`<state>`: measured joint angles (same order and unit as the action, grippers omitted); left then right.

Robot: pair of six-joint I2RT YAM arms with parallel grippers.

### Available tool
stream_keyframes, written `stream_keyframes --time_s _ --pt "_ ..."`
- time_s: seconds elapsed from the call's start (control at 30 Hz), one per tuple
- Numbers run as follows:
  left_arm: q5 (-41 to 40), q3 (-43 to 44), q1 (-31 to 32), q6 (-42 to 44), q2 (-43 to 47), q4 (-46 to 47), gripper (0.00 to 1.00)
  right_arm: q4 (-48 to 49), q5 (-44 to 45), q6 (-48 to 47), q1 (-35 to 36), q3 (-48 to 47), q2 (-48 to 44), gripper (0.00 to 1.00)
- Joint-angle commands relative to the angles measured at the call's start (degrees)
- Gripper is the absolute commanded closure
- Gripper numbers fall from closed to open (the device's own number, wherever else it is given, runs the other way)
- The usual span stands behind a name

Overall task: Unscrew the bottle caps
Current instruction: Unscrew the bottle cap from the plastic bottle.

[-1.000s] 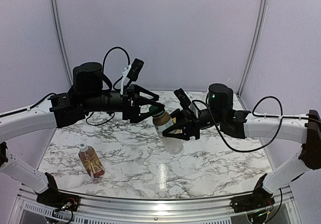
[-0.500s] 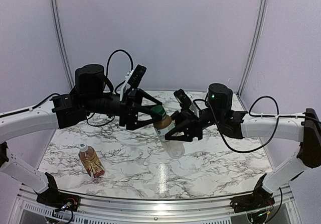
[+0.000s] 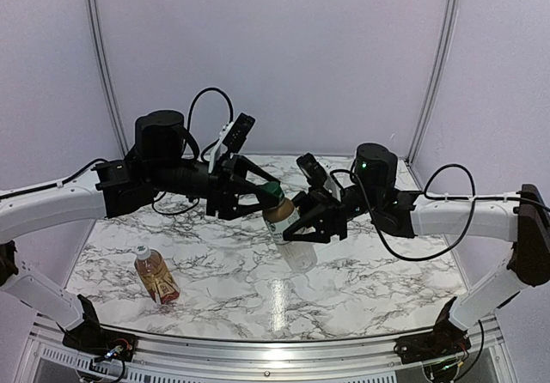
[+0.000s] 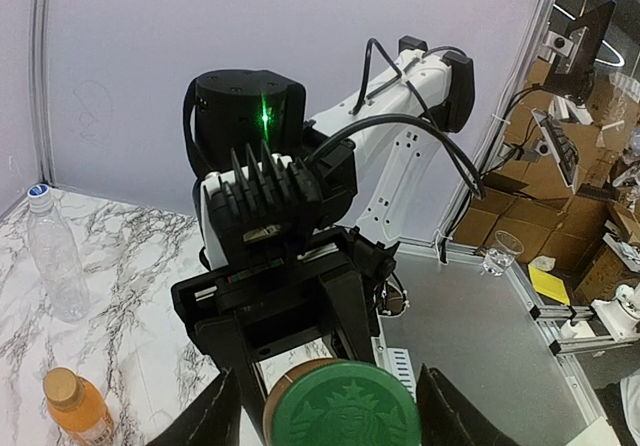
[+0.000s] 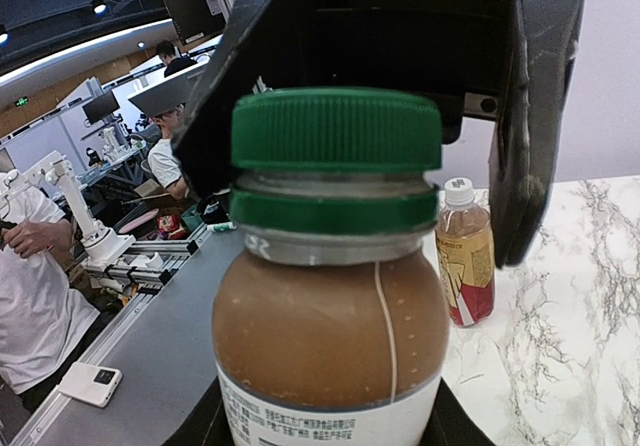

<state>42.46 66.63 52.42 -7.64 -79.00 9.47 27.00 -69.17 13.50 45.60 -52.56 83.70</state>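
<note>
The left gripper (image 4: 330, 421) is seen half-open, its fingers set either side of the dark green cap (image 5: 336, 126) with narrow gaps showing. The cap lies dead ahead. The coffee bottle (image 5: 330, 336) is held clamped aloft by the right gripper (image 3: 302, 221), neck tilted toward the left arm.

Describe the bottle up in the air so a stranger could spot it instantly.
Find the marble table, then look above its middle, where the two arms meet. The bottle held there has brown liquid, a white label and a dark green cap. It alone is off the tabletop and green-capped.
</note>
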Motion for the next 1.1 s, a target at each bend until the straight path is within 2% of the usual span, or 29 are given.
stream_keyframes --time_s 0.0,0.3,0.53,0.67,0.87,0.97,1.07 --pt "1.6 1.8 -0.5 -0.7 -0.5 2.2 0.39 1.9 -0.9 0.2 -0.2 0.2 0.4 0.79" --pt "1.4 1.5 -0.9 -1.3 0.0 2.6 0.41 1.8 -0.7 0.0 -0.2 0.3 0.6 0.8" --pt "1.5 1.4 -1.4 -2.3 -0.2 3.2 0.61 0.8 0.1 -0.6 -0.2 0.2 0.6 0.8" --pt "0.0 0.9 -1.4 -2.9 0.1 3.3 0.69 -4.7 4.3 -3.7 -0.2 -1.2 0.0 0.81" --pt "-13.0 -0.8 -1.4 -8.6 1.8 3.2 0.72 -18.7 20.9 -11.4 -0.2 -5.4 -0.9 0.81" --pt "-23.5 -0.8 -1.2 -15.1 2.3 3.2 0.74 -19.6 29.1 -12.4 -0.1 -5.1 -1.7 0.82" --pt "-30.5 -0.8 -0.5 -21.1 2.7 3.2 0.75 -18.8 35.0 -12.5 0.2 -4.3 -2.6 0.82"
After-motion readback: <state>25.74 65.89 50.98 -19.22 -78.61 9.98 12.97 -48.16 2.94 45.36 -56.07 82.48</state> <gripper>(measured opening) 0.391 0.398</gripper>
